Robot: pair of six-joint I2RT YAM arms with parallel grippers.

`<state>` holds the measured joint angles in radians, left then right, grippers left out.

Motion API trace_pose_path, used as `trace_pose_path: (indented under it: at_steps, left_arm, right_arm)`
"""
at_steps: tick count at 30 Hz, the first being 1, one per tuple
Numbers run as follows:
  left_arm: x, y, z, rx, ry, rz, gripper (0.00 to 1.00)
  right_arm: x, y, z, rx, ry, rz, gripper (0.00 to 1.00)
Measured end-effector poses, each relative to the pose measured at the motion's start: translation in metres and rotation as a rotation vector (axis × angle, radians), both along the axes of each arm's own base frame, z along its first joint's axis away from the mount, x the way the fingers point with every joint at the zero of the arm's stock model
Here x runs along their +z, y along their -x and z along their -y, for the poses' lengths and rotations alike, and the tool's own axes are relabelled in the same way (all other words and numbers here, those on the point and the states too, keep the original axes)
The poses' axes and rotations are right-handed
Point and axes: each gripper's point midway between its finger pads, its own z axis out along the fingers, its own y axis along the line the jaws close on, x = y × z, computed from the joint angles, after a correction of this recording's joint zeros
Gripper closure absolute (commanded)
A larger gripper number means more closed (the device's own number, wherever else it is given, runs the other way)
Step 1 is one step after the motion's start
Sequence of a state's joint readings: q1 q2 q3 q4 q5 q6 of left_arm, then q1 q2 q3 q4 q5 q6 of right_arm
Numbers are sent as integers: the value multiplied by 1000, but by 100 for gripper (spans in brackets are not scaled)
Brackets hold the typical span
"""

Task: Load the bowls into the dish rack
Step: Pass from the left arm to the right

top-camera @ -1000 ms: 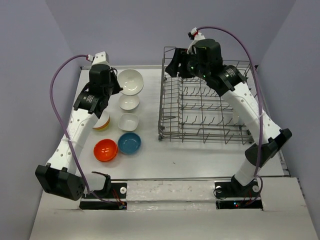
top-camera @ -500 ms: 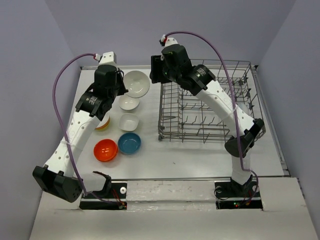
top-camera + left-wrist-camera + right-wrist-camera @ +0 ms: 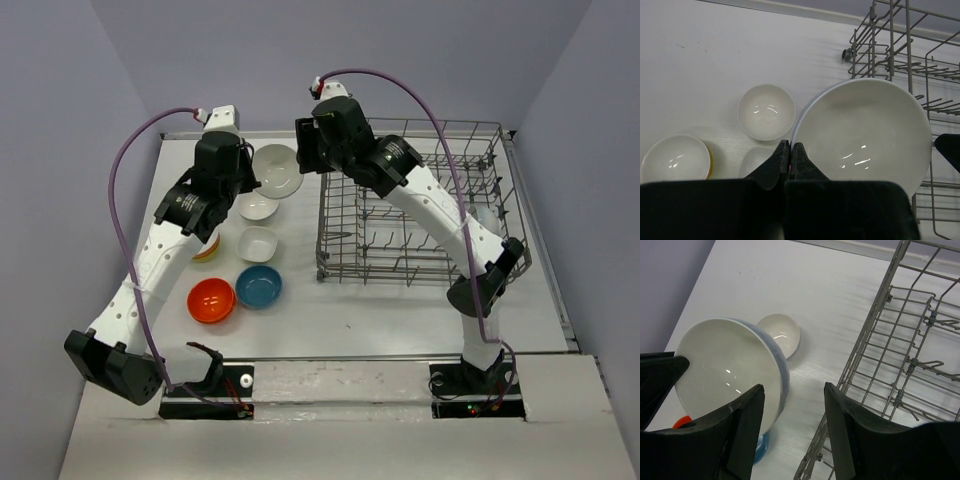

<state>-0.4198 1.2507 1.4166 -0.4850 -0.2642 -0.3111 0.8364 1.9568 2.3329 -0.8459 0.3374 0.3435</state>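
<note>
left gripper (image 3: 790,154) holds a large white bowl (image 3: 865,132) beside the dish rack (image 3: 420,215)

the left gripper is clamped on the bowl's rim and holds it tilted above the far part of the counter (image 3: 380,310), just left of the dish rack's far left corner. the right gripper (image 3: 792,410) hangs close beside that bowl, fingers apart, gripping nothing. the dish rack stands on the counter's right half. a small white bowl (image 3: 258,206), a squarish white bowl (image 3: 258,243), a blue bowl (image 3: 259,286) and an orange-red bowl (image 3: 211,299) sit on the left half.

White bowl (image 3: 277,170) seemingly in left tool (image 3: 251,178)
</note>
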Motion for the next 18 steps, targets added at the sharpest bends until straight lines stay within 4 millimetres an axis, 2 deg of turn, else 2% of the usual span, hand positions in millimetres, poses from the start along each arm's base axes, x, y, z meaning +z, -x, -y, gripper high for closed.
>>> trace_pose_path:
  at_steps: [8, 18]
  left_arm:
    - [9, 2, 4, -6, 3, 18, 100]
    - [9, 4, 9, -14, -4, 17, 100]
  right_arm:
    - [-2, 5, -7, 6, 11, 4, 44]
    - [-21, 0, -13, -1, 52, -10, 53]
